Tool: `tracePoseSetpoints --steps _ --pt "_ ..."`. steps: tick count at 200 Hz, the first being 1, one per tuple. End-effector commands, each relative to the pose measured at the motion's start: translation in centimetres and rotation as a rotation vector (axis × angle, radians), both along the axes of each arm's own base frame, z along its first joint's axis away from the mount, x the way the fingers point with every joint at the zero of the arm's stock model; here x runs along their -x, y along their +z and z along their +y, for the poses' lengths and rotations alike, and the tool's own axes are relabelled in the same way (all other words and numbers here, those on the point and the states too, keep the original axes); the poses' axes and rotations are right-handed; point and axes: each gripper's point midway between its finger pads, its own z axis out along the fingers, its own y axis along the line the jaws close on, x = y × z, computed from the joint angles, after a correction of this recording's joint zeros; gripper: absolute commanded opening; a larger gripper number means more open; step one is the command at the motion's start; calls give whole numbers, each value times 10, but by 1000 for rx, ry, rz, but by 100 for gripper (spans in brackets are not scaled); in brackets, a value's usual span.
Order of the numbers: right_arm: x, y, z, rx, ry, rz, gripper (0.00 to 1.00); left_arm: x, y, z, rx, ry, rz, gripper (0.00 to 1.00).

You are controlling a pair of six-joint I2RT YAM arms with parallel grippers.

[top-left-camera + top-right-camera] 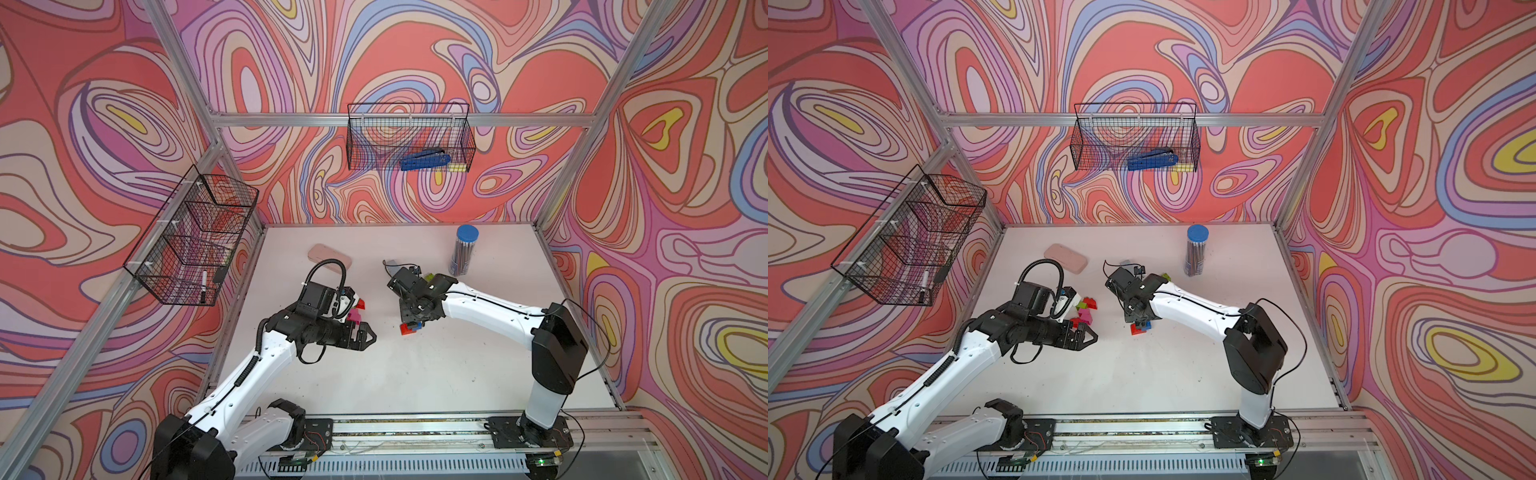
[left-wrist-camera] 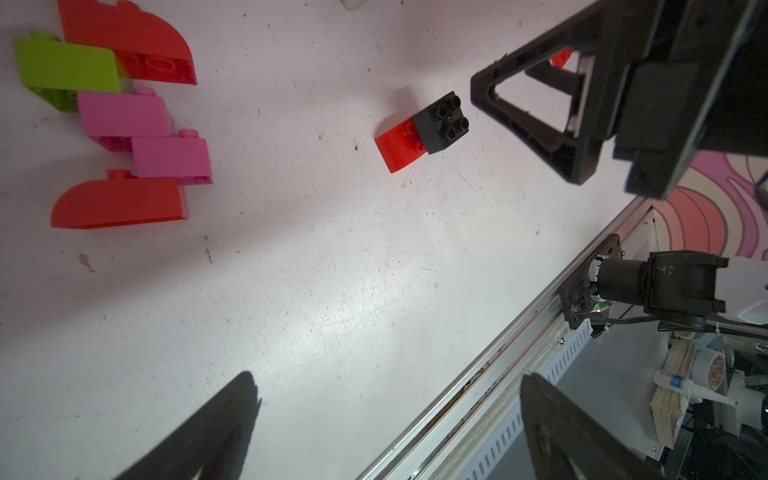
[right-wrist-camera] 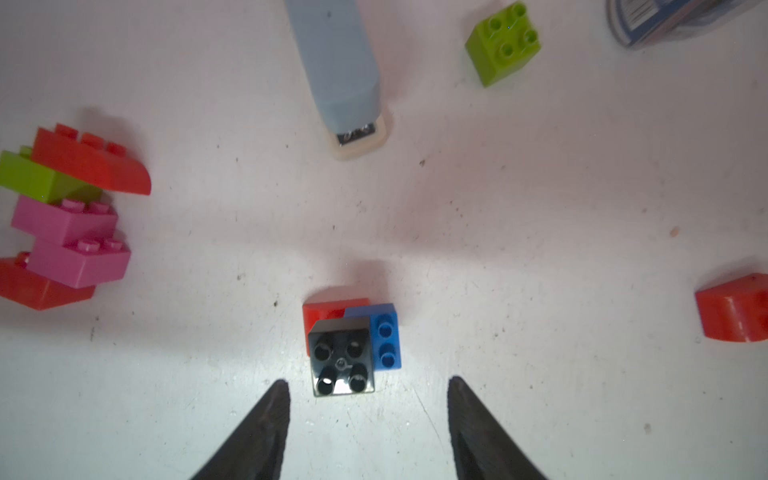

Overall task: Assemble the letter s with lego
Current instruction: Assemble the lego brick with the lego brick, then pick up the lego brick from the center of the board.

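Right wrist view: we see the right gripper (image 3: 369, 380) spread, empty, just beside the black brick (image 3: 341, 359); left gripper (image 2: 389, 375) gapes too.

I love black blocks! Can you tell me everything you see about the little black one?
The black brick is a small square of shiny plastic with four hollow round studs on top. It stands upright, stacked on a blue brick, with a red brick beneath that, near the middle of the white table. The right gripper hangs open close by, not touching it.
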Motion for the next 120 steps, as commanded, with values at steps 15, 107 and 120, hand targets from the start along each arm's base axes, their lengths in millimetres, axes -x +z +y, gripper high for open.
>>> tracePoseSetpoints --steps 15,107,120 --pt "-42 21 -20 -40 71 -101 67 -23 27 -13 71 8 -62 100" --pt "-125 -17 -49 91 346 -109 73 -54 47 -33 159 31 -82 100" --pt "-135 -25 -55 82 353 -88 73 -56 46 -34 159 30 -80 100"
